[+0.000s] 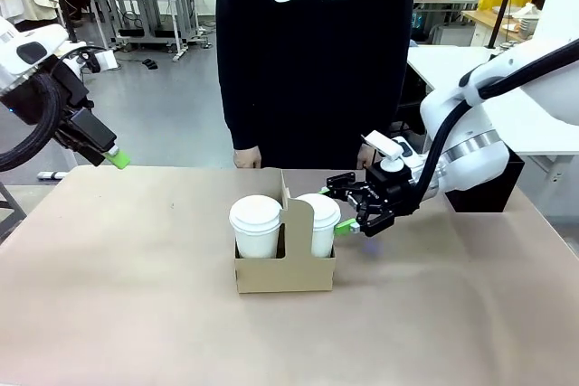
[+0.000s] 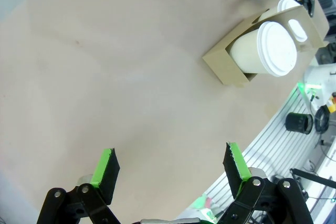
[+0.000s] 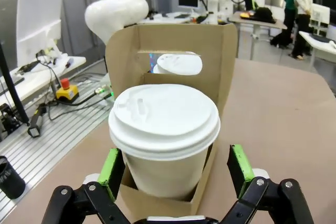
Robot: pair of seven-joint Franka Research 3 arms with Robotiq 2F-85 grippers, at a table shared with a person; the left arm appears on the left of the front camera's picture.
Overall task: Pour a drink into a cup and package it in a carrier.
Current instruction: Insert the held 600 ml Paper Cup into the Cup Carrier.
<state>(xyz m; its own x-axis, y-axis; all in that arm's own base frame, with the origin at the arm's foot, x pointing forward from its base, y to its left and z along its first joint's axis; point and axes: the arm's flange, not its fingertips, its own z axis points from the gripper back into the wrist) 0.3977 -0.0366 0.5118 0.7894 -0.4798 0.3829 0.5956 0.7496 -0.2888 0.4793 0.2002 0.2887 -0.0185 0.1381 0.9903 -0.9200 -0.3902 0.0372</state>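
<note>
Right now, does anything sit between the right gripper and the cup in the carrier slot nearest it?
Nothing visible does. The right gripper is open, with the lidded cup directly ahead between its green pads, standing in the carrier. The carrier's handle panel stands behind that cup, not in front of it.

The left arm is seen entering at 9 o'clock in the front view, with its end effector (image 1: 116, 159) raised and angled toward 4 o'clock; its green-padded fingers (image 2: 106, 165) are spread wide apart with nothing between them. The right arm is extended from 3 o'clock toward the centre, its end effector (image 1: 346, 210) held low and level, fingers (image 3: 239, 163) parted.
</note>
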